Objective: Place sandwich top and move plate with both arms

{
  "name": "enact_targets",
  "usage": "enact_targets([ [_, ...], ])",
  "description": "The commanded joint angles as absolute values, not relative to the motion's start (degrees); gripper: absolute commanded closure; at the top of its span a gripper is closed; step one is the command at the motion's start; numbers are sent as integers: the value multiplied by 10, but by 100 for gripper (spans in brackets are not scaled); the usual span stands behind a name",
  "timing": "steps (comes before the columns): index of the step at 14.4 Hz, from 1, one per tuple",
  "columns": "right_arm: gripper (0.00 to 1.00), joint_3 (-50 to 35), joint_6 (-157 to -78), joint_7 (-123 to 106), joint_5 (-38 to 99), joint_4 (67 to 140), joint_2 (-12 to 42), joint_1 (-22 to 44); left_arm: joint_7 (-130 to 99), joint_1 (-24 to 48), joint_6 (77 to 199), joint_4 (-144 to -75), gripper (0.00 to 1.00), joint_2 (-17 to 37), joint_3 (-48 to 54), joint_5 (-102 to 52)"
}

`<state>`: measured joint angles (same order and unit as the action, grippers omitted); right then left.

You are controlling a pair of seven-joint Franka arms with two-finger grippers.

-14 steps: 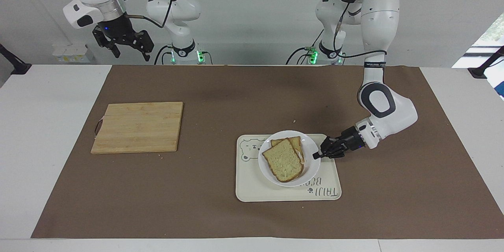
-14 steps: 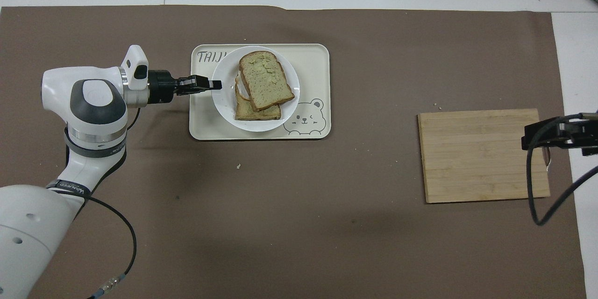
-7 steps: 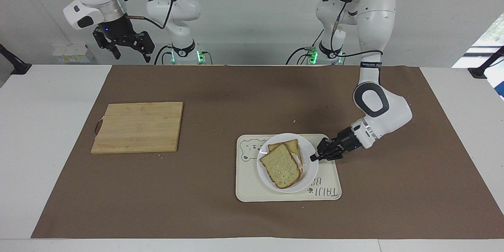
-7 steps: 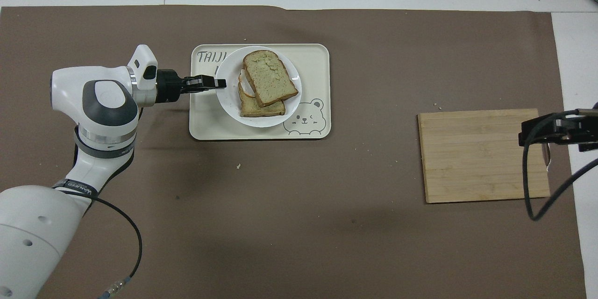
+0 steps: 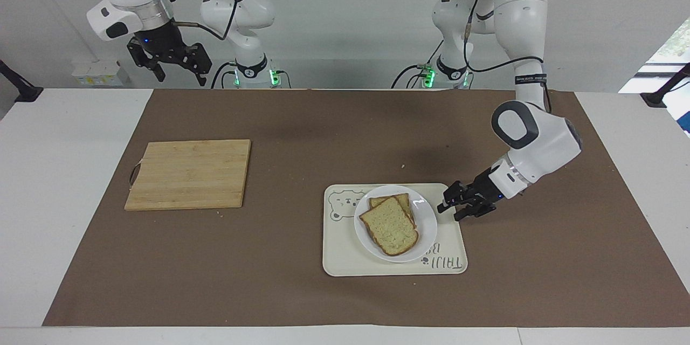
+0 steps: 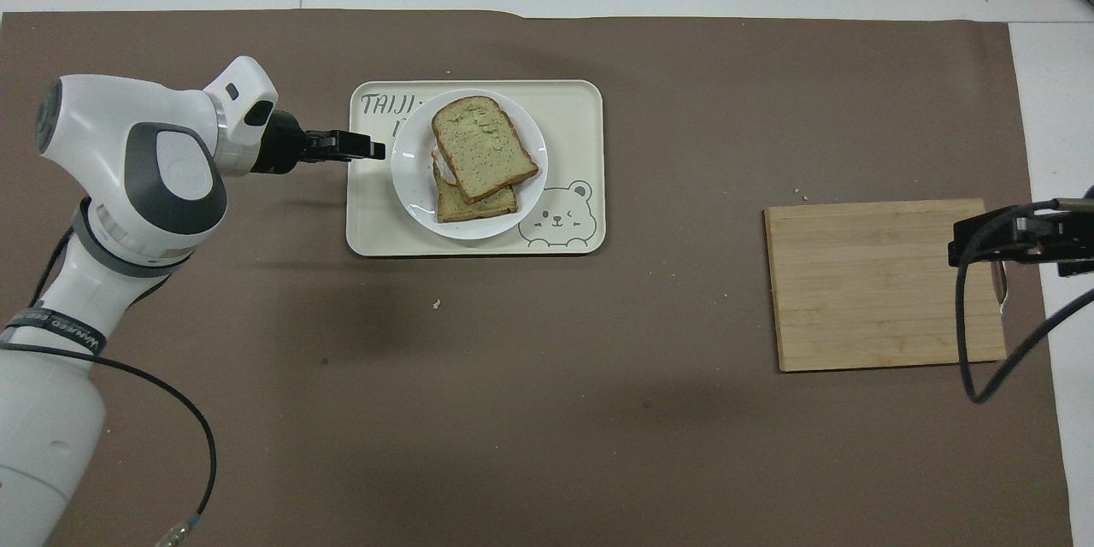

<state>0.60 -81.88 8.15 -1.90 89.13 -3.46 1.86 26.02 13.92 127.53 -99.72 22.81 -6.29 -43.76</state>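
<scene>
Looking at frame centre: your left gripper (image 5: 452, 211) sits fingers apart, holding nothing, just clear of the plate (image 5: 427, 219) rim; sandwich top (image 5: 389, 225) lies diagonal; right gripper (image 5: 175, 66) waits upper left, fingers spread.

Both views are bright and evenly lit with diffuse light from above, sharp across the frame, no motion blur. Shadows are soft: broad faint dark patches lie on the brown paper table mat (image 6: 547, 444) under the arms, and a thin shadow edges the pale wooden cutting board (image 5: 190, 173). The small round glossy white plate (image 6: 413, 188) shows small glare spots on its rim, and daylight blows out a window strip at the facing view's edge.
</scene>
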Motion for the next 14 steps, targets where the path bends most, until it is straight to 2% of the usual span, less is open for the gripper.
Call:
enact_targets([
  [1, 0, 3, -830, 70, -11, 897, -37, 12, 214, 139, 1251, -1007, 2, 166, -82, -326],
  [3, 0, 3, -830, 70, -11, 897, -37, 12, 183, 139, 1193, -983, 0, 126, -102, -233],
  [5, 0, 3, -831, 70, -11, 898, -37, 12, 178, 138, 1104, -929, 0, 99, -114, -153],
  [7, 0, 4, -831, 70, -11, 898, -37, 12, 178, 138, 1006, -863, 0, 92, -133, -119],
  [10, 0, 3, -831, 70, -11, 902, -40, 11, 179, 139, 912, -803, 0, 83, -158, -81],
  [14, 0, 4, -831, 70, -11, 906, -42, 10, 178, 142, 847, -789, 0, 35, -158, -48],
])
